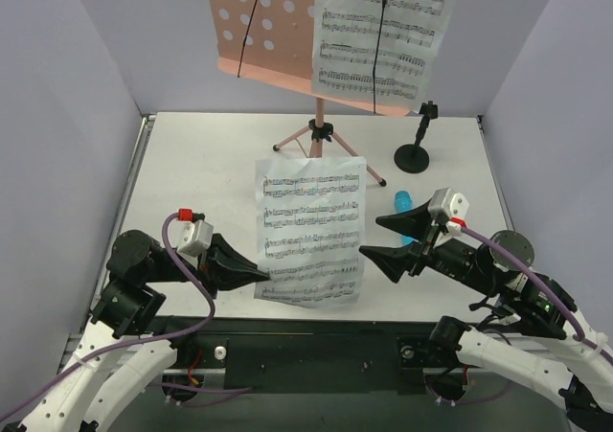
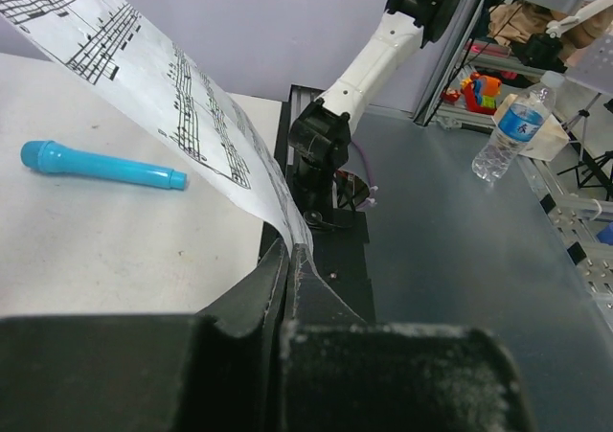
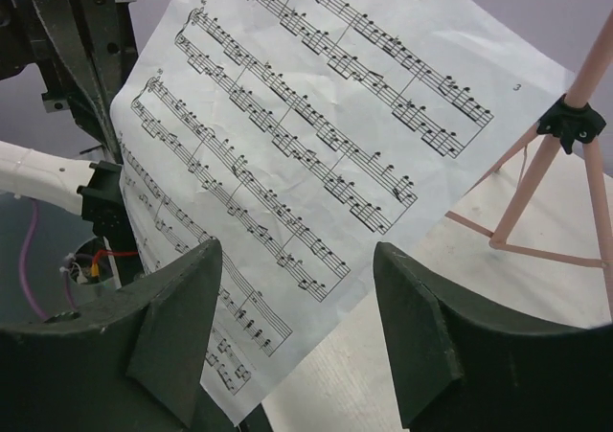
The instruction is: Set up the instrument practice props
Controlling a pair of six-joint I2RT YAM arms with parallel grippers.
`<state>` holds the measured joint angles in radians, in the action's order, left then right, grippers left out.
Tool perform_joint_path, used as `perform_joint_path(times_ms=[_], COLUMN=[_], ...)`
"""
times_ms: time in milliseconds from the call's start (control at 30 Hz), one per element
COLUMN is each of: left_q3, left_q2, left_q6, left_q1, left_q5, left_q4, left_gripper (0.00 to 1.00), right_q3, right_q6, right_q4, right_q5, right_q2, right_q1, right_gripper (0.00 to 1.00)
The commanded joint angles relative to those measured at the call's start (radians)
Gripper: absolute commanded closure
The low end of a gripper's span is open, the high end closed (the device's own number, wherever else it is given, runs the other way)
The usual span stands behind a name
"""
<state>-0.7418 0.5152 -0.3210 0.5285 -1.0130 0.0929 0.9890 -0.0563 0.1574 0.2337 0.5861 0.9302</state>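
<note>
Jaws, overhead view: left gripper closed on the near-left corner of the loose sheet-music page. I hold the page raised in front of the pink music stand, presumably for its bare left half, as the second page fills the right half. Right gripper open, just beside the raised page's right edge. Blue microphone lies right of the stand's legs, near the mic stand, unmounted.

Left wrist view: jaws pinched shut on the paper's edge; microphone flat on the table.

Right wrist view: jaws parted, gripping nothing; page just ahead of the gap, stand's legs beyond.
</note>
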Motion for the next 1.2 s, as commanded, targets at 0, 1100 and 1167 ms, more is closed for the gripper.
perform_joint_path(times_ms=[0, 1100, 1167], left_q3=[-0.028, -0.318, -0.323], left_q2=[0.002, 0.155, 0.172], left_q6=[-0.007, 0.435, 0.427], left_q1=[0.002, 0.019, 0.022], left_q5=[-0.052, -0.131, -0.145], left_q4=[-0.064, 0.530, 0.496], left_gripper=[1.00, 1.00, 1.00], right_q3=[-0.015, -0.581, -0.576], right_q6=[-0.007, -1.494, -1.524], right_q4=[-0.004, -1.675, -1.696], right_q5=[-0.063, 0.589, 0.589], right_q2=[-0.029, 0.512, 0.576], right_q1=[-0.004, -0.682, -0.662], right_gripper=[0.39, 0.11, 0.10])
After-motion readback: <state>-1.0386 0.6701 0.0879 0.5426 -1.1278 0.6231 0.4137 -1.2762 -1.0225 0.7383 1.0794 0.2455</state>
